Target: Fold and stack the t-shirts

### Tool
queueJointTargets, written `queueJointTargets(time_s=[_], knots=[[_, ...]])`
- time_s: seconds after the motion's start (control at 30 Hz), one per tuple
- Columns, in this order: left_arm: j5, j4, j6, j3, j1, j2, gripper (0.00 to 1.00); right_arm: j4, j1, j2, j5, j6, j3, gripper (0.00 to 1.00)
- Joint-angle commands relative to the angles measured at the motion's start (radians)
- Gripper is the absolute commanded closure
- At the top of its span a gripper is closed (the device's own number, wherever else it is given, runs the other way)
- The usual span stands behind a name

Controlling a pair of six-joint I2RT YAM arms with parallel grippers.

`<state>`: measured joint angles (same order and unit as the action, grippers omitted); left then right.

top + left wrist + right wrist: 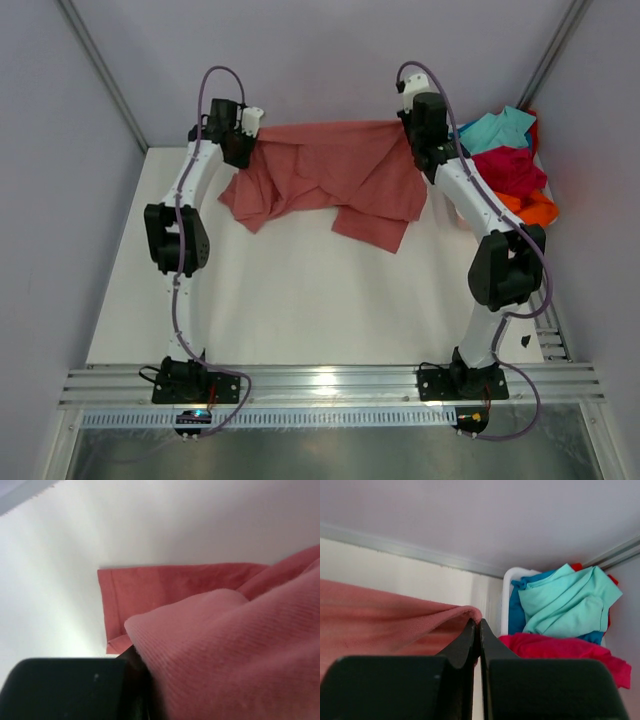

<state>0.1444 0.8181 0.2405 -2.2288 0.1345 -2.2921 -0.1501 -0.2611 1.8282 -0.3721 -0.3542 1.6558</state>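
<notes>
The salmon-pink t-shirt (330, 175) is held up over the far part of the counter (300, 300), stretched by its upper edge between the two arms, with its crumpled lower part draped onto the counter. The left end effector (243, 140) is clenched on one upper corner of the cloth, which is seen bunched over its fingers in the left wrist view. The right end effector (425, 135) is pinched shut on the other corner, with only a thin hem caught at its very tips in the right wrist view. The turquoise t-shirt (497, 130), crimson t-shirt (510, 165) and orange t-shirt (535, 208) are heaped, not yet folded, in the white tub (506, 600) at the far right corner of the counter. The step in hand is judged to be the spreading of the pink shirt flat before any fold is made. It would be done well if both corners were held level and taut, the cloth were drawn toward the near edge of the counter so that the crumpled part is dragged smooth, and the grip were let go only once the shirt lies flat. The thin hold at the right tips is judged the weak point, since a jerk could pull the hem free
</notes>
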Motion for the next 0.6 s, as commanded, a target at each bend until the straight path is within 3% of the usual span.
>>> queueJointTargets(time_s=[0.0, 0.17, 0.3, 0.43, 0.57], knots=[[-0.103, -0.105, -0.073, -0.023, -0.012, 0.089, 1.0, -0.025, 0.025, 0.025, -0.002, 0.031, 0.169, 0.97], [-0.134, -0.186, -0.087, 0.027, -0.012, 0.209, 1.0, -0.028, 0.025, 0.022, 0.035, 0.021, 0.288, 0.97], [-0.137, -0.171, -0.07, 0.034, -0.012, 0.325, 1.0, -0.02, 0.025, -0.05, 0.055, 0.02, 0.256, 0.97], [-0.016, -0.105, -0.032, 0.127, -0.012, 0.442, 1.0, -0.032, 0.025, -0.197, 0.097, 0.008, 0.081, 0.97], [0.21, 0.111, 0.086, 0.219, -0.012, 0.51, 1.0, -0.106, 0.025, -0.381, 0.18, -0.011, -0.192, 0.97]])
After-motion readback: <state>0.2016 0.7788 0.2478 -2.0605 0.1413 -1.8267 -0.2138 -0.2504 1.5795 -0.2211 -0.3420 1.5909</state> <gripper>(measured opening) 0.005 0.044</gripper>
